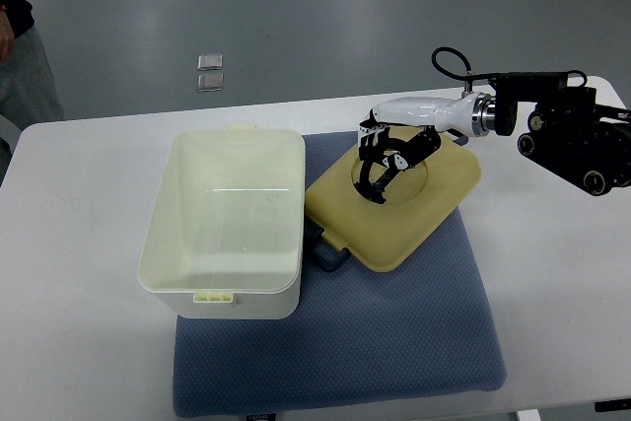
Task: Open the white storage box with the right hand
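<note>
The white storage box is sitting open; its lid is lying at its three o'clock, the right hand hovering over it, fingers loosely curled, gripping nothing

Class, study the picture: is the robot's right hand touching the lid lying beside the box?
Cannot tell. In the top view the right hand overlaps the lid, which lies right of the open box, but looking steeply down shows neither contact nor a gap.
</note>
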### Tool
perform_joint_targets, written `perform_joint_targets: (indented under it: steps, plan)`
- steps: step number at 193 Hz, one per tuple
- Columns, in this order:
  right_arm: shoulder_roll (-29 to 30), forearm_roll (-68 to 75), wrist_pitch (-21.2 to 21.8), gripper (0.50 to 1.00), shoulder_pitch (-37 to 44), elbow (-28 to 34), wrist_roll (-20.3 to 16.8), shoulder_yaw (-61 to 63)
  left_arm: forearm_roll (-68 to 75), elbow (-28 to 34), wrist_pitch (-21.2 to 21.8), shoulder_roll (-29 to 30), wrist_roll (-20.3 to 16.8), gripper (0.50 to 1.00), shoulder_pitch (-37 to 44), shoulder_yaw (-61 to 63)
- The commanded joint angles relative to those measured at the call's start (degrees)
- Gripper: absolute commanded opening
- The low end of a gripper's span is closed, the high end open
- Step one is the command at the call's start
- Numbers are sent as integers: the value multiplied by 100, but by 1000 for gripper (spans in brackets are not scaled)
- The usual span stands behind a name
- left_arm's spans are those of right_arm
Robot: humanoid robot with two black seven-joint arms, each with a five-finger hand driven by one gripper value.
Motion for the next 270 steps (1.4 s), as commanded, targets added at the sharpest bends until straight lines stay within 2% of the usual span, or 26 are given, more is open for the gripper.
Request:
perform_joint_targets:
  steps: [1, 35, 40, 56, 61, 62, 63, 64, 65, 67, 68, 76, 90, 119, 147, 187, 235, 270]
  plan:
    - [14, -6, -9, 500, -14, -8, -1, -57, 0, -2, 0, 0, 0, 1000, 0, 3]
    - [14, -6, -9, 500, -128, -8, -1, -57, 0, -2, 0, 0, 0, 1000, 0, 3]
    - [14, 3, -9, 519, -128, -8, -1, -49, 0, 7, 0, 0, 0, 1000, 0, -5]
    - [14, 29, 0, 617, -137, -8, -1, -40, 0, 7, 0, 0, 0, 1000, 0, -5]
    - [14, 64, 0, 678, -137, -8, -1, -40, 0, 7, 0, 0, 0, 1000, 0, 3]
    - [14, 65, 0, 678, -137, -8, -1, -40, 0, 7, 0, 0, 0, 1000, 0, 3]
    - [14, 65, 8, 700, -137, -8, -1, -40, 0, -2, 0, 0, 0, 1000, 8, 3]
    - [14, 65, 9, 701, -137, -8, -1, -40, 0, -2, 0, 0, 0, 1000, 8, 3]
    - [14, 73, 0, 723, -137, -8, -1, -40, 0, 7, 0, 0, 0, 1000, 0, -5]
    - [14, 73, 0, 723, -137, -8, -1, -40, 0, 7, 0, 0, 0, 1000, 0, -5]
    - [14, 73, 0, 750, -137, -8, -9, -40, 0, -2, 0, 0, 0, 1000, 0, -5]
    - [14, 82, 26, 829, -137, -8, -1, -31, 0, -2, 0, 0, 0, 1000, 0, -5]
    - [5, 100, 61, 901, -137, -8, -1, -31, 0, -2, 0, 0, 0, 1000, 0, 3]
    - [-3, 126, 131, 923, -119, -8, -1, 13, 0, 7, 0, 0, 0, 1000, 0, 3]
    - [-30, 223, 316, 924, -23, 0, 8, 101, 0, -2, 0, 0, 0, 1000, 0, 3]
    - [-100, 1505, 712, 924, 92, -8, -1, 751, 0, -2, 0, 0, 0, 1000, 0, 3]
    - [-21, 3360, 641, 924, -190, -114, -9, 1445, 0, -2, 0, 0, 0, 1000, 0, 3]
    - [40, 4406, 158, 924, -585, -211, -1, 1876, 0, -2, 0, 0, 0, 1000, 0, 3]
